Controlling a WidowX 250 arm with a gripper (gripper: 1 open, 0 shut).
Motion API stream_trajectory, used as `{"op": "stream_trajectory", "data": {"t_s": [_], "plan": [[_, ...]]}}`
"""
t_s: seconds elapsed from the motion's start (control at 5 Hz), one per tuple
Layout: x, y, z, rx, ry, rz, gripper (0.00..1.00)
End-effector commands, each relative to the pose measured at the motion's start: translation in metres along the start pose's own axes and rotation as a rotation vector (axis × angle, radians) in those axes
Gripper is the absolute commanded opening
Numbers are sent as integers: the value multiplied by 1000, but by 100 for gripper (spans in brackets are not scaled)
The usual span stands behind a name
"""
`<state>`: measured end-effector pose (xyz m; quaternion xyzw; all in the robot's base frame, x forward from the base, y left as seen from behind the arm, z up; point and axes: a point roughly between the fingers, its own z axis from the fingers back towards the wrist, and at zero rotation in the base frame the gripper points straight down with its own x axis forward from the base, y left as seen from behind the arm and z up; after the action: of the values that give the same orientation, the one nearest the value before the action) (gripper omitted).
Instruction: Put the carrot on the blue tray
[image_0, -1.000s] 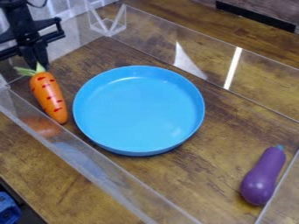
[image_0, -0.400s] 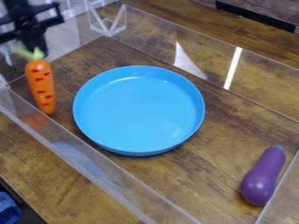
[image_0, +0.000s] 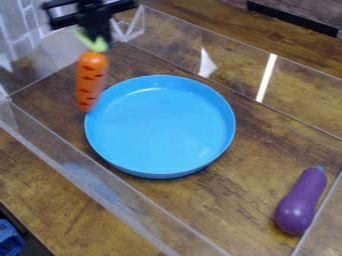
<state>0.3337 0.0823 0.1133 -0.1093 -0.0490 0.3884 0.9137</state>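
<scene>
The orange carrot (image_0: 90, 78) hangs upright in the air by its light green top, just past the left rim of the blue tray (image_0: 160, 125). My black gripper (image_0: 94, 34) is shut on that leafy top, above the carrot at the upper left. The carrot's tip hangs over the wood near the tray's upper left edge, not over the tray's floor. The tray is a large round bright blue dish lying in the middle of the wooden table with nothing in it.
A purple eggplant (image_0: 302, 200) lies at the lower right. Clear plastic walls (image_0: 94, 180) enclose the work area along the front left and the back. Bare wood shows between the tray and the eggplant.
The carrot lay tilted on the table left of the tray a second ago. It has since been lifted by its top and carried up and to the right, toward the tray's rim.
</scene>
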Motion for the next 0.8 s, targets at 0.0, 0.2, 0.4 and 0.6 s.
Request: {"op": "stream_trajectory", "data": {"t_s": [0.0,0.2,0.4,0.6], "plan": [[-3,-41,21,-44,-79,-24,0],[-15,-62,13,-42,-102,-10,0],[-25,-67,22,-42,-126,32,0],[-28,-68,33,-32,-157,70,0]]}}
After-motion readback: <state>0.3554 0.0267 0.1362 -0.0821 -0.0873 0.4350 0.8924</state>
